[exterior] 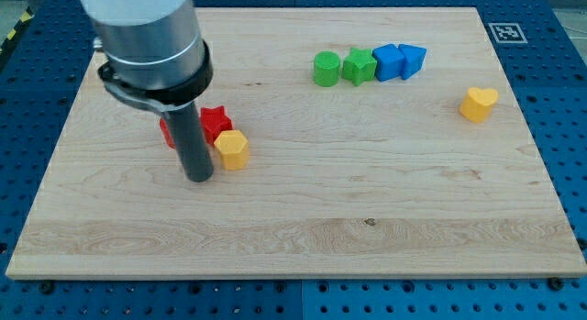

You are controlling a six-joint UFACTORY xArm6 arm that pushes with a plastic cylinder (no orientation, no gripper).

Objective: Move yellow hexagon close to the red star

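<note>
The pale wooden board (pixel 303 237) lies on a blue perforated table (pixel 569 100). The arm's grey cylindrical body comes in from the view's top left and ends in a straight dark rod; my tip (pixel 200 179) rests on the board. It carries no jaws, so it neither opens nor closes and grips nothing.

The small yellow hexagon block (pixel 232 148) sits just at the tip's two o'clock, right beside the rod; whether rod and block actually touch cannot be told. At the hexagon's eleven o'clock, touching or nearly touching it, is the small red star block (pixel 215 123). So the yellow hexagon lies directly next to the red star, in the left half of the board. A second red block (pixel 167 132) shows at the rod's nine o'clock side, mostly hidden behind the rod, and its shape cannot be made out.

Well apart, toward the board's one o'clock region, four blocks stand in a tight row. From the view's left to right they are a green cylinder block (pixel 326 69), a green star block (pixel 359 66), a blue cube-like block (pixel 389 61) and a second blue block (pixel 413 59) of angular shape, each touching its neighbour. At the row's four o'clock, near the board's right edge, sits a yellow heart-shaped block (pixel 478 103), alone. A black-and-white marker tag (pixel 505 32) is at the board's upper right corner.
</note>
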